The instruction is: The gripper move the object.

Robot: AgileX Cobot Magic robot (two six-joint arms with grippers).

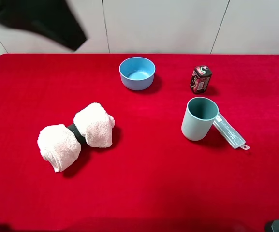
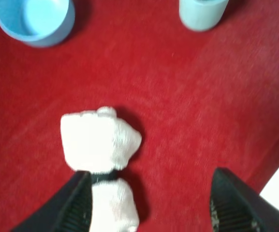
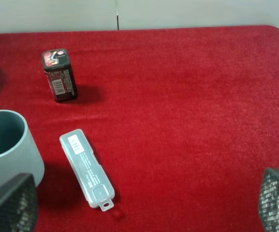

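The teal-green cup (image 1: 199, 118) stands upright and empty on the red table, right of centre. It also shows in the right wrist view (image 3: 6, 145) and at the far edge of the left wrist view (image 2: 203, 12). My left gripper (image 2: 154, 208) is open and empty, hovering over a rolled white towel (image 2: 100, 145), well short of the cup. My right gripper (image 3: 144, 203) is open and empty, with the cup just beyond one of its fingers (image 3: 11, 203). In the exterior high view my left gripper shows, dark and blurred, at the top left, and dark bits show at the bottom corners.
A light-blue bowl (image 1: 137, 72) sits at the back centre. A small dark can (image 1: 200, 79) stands behind the cup. A clear plastic case (image 1: 230, 131) lies against the cup's right side. The towel (image 1: 76, 135), bound by a black band, lies left of centre.
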